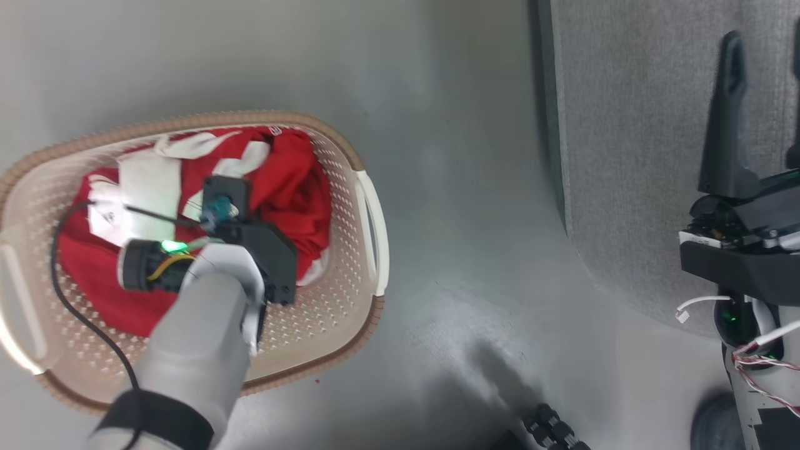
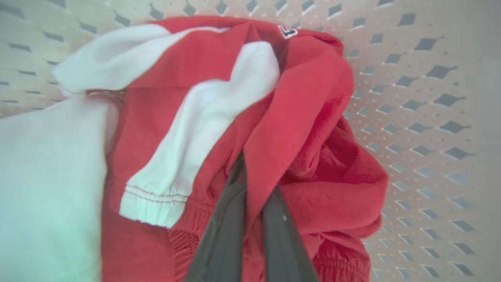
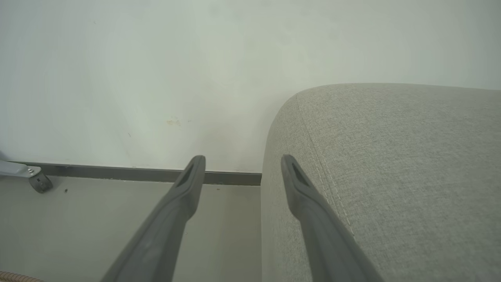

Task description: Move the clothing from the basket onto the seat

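Clamping the left tool (image 2: pixel 254 184) on only a thin red fold of clothing (image 2: pixel 297 98) in the basket (image 1: pixel 369 219), frame left; likely slipping loose on lifting. Holding the right tool (image 3: pixel 243 158) apart by the seat (image 1: pixel 637 156), frame right.

The pale grey floor (image 1: pixel 462 156) carries the basket (image 1: pixel 340 281) and, apart from it, the seat (image 1: pixel 631 156).

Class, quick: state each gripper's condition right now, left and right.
Left gripper: shut on a fold of the clothing in the basket.
Right gripper: open, empty, beside the seat.
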You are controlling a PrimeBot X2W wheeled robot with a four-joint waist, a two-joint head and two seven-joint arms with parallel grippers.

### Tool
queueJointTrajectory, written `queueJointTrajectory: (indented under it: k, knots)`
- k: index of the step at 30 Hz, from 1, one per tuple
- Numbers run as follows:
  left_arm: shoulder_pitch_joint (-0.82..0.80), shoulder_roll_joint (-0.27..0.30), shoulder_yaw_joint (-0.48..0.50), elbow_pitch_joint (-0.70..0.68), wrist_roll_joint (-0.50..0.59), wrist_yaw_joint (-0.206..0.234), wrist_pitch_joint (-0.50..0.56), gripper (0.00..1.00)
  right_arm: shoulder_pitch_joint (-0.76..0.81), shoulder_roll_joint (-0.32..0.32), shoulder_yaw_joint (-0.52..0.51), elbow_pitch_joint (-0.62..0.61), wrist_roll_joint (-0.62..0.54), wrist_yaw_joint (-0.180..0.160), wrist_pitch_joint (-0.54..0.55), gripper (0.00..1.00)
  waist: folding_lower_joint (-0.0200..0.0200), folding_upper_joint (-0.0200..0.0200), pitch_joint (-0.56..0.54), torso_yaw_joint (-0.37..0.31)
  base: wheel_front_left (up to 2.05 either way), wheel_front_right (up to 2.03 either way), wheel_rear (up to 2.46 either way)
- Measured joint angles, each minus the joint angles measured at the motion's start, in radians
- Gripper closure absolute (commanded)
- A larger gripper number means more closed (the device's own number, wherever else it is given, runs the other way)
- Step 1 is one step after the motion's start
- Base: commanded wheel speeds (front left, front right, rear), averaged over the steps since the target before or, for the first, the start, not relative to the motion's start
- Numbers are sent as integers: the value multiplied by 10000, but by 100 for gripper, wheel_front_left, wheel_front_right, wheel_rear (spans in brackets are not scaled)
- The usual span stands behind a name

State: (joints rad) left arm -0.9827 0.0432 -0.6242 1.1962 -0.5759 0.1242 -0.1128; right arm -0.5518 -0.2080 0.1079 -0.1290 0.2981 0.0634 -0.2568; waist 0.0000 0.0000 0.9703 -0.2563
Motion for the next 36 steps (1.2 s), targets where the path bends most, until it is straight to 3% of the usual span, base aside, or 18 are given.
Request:
queueJointTrajectory:
  k: [17,36]
  knots:
    - [1610,-13,-972,-1891,-1191,2,-1007,100,156,-224,178,1377,-368,173,0,0,-1,0,-1786,799,0,0,0]
    - [2747,-48,-596,-2449,-1722,-8,-1363,100,1645,-328,0,2732,-439,221,2,0,-2,-1,-4506,1967,0,0,0]
